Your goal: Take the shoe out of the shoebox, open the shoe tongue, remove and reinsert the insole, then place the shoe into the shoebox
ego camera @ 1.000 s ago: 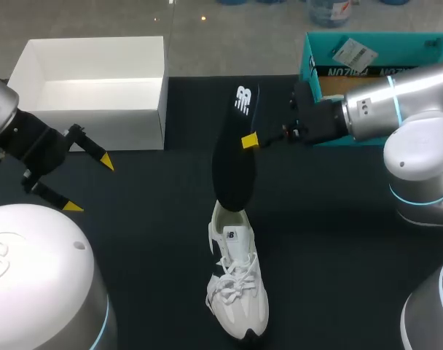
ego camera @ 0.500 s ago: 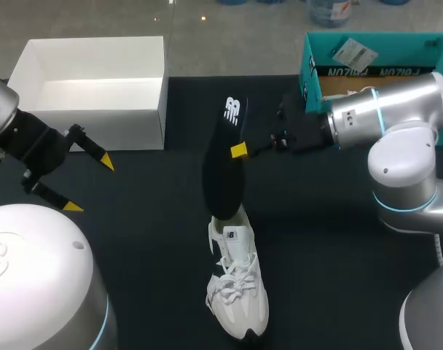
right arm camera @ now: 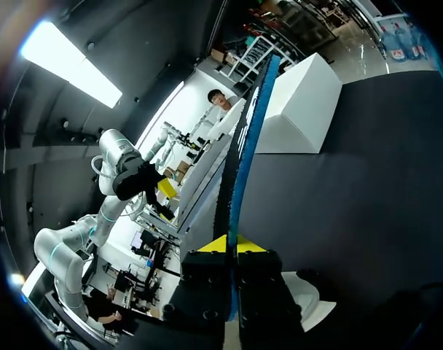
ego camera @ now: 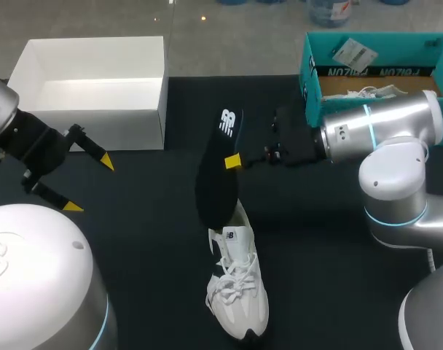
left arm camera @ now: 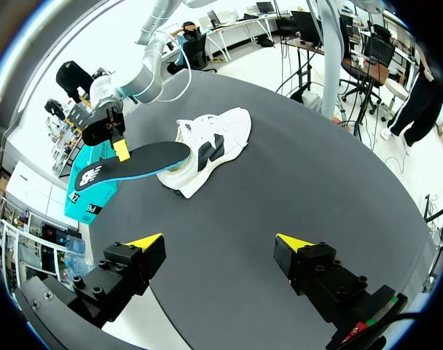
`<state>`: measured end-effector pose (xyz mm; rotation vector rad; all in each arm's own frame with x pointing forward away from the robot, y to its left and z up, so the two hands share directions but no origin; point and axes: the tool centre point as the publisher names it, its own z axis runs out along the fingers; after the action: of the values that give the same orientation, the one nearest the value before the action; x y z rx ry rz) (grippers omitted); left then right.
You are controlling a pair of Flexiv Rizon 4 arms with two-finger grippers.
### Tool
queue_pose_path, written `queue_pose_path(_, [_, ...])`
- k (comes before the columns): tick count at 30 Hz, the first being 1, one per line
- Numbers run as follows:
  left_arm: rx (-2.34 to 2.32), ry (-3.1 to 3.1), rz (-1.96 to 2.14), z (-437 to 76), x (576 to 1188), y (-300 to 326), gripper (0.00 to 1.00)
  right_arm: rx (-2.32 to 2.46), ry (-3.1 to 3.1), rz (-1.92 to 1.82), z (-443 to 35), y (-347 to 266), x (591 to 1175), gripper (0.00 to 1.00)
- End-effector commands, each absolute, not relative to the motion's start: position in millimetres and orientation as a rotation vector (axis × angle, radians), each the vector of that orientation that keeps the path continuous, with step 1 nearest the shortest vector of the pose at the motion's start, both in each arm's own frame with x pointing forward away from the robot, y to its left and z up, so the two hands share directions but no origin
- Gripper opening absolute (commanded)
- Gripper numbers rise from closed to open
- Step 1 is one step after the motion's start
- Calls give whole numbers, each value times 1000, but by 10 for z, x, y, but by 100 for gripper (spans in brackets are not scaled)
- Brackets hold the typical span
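Our right end effector (ego camera: 232, 160) was clamped on the black insole (ego camera: 214, 179), its yellow-tipped fingers pressed against the two faces about midway along the length. The wrist view looked straight down the thin edge held between them. The insole hung tilted above the bench (ego camera: 149, 248), with its white-marked end raised towards the far side. Its lower end sat at the collar of the white sneaker (ego camera: 240, 292), and we could not tell whether that end had entered the opening. The sneaker stood on its sole near the middle of the bench, laces up, toe pointing back towards us and heel towards the far edge. Our left end effector (left arm camera: 220, 241) hung over the near left part of the bench with its fingers wide apart and nothing between them, well apart from the sneaker. The open white box (ego camera: 90, 80) sat at the far left corner of the bench, close to our left end effector. A teal box (ego camera: 312, 80) sat at the far right, just behind the right arm, and something white with laces showed inside it.
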<state>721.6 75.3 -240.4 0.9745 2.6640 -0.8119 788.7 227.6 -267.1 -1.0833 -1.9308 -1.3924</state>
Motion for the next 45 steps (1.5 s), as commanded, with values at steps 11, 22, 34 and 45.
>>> queue_pose_path(11, [975, 2666, -807, -2400, 7210, 751, 100, -1108, -1915, -1394, -2725, 2317, 7833, 0])
queue_pose_path(22, [975, 2666, -807, -2400, 7210, 751, 100, -1090, -1964, -1420, -2551, 2261, 8041, 0])
queue_pose_path(34, [975, 2666, -807, -2400, 7210, 751, 100, -1140, -1998, -1443, -2489, 2004, 8163, 0])
queue_pose_path(45, [975, 2666, -807, -2400, 7210, 751, 100, -1117, -2061, -1436, -2523, 1880, 8121, 0])
